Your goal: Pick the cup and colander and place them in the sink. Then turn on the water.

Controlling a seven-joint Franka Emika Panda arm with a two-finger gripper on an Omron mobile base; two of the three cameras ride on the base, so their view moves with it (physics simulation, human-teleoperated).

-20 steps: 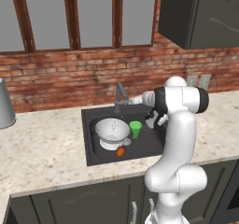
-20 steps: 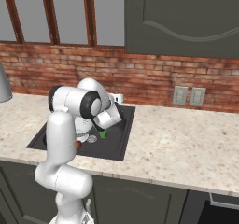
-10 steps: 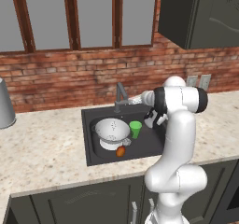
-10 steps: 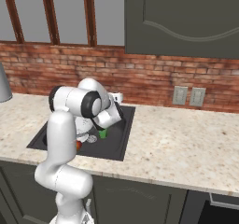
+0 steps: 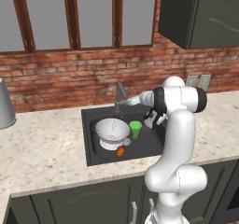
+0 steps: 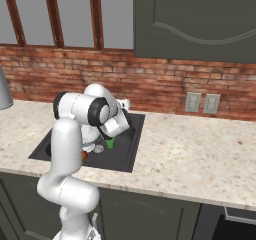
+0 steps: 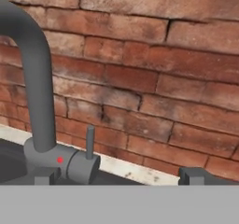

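Note:
The dark grey sink [image 5: 93,141] holds the white perforated colander [image 5: 113,130] upright at its left. The green cup [image 5: 136,129] stands upright just to the colander's right. In the right base view my arm covers most of the sink [image 6: 131,151]; a sliver of cup [image 6: 110,143] and colander [image 6: 90,133] shows. My gripper [image 5: 134,101] hovers at the back of the basin, right of the grey faucet [image 5: 120,95]. In the hand view it is open [image 7: 117,179] and empty, with the faucet lever [image 7: 89,142] upright just ahead of the left fingertip [image 7: 44,177]. No water is in view.
A small orange fruit [image 5: 120,151] lies at the sink's front. A tall grey metal cylinder [image 5: 4,110] stands on the counter far left. The brick wall [image 7: 154,78] is close behind the faucet. Two wall outlets [image 6: 201,103] sit to the right, below dark cabinets.

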